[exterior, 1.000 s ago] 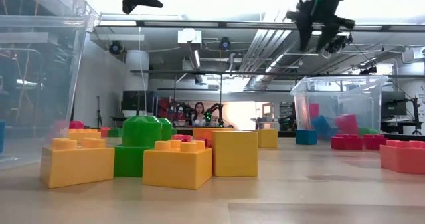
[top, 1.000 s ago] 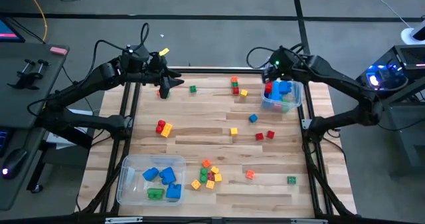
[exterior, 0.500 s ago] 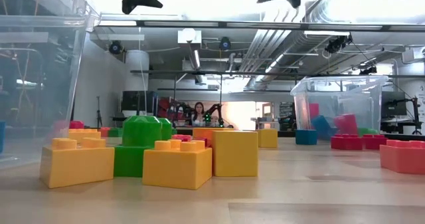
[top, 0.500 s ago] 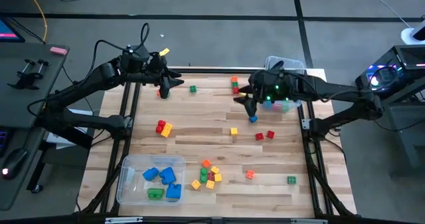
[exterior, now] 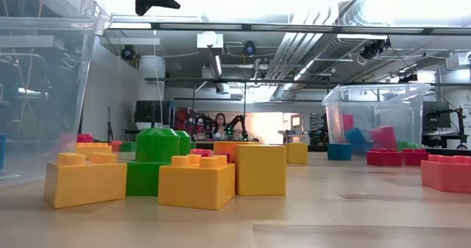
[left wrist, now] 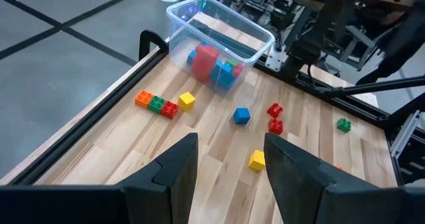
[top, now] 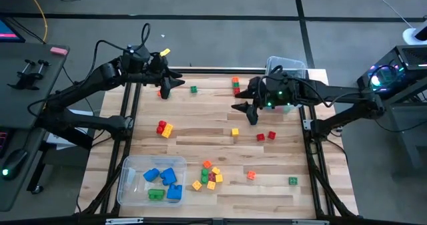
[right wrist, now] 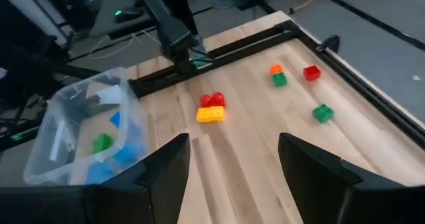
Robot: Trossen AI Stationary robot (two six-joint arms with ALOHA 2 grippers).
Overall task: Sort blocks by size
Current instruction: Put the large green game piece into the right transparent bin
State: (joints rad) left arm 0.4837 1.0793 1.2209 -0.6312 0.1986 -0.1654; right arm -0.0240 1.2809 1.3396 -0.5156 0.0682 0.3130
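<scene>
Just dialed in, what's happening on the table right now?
Block sorting is partway done. The right gripper is open and empty, hovering above the small blue cube beside the far bin, which holds bigger bricks. The left gripper waits open at the far left corner. The near bin has large blue and green bricks. Many small blocks lie loose on the table.

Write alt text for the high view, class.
Two dark robot arms reach over a wooden table strewn with small coloured blocks; the left gripper and right gripper hover with jaws open. Two clear bins hold blue blocks.
</scene>
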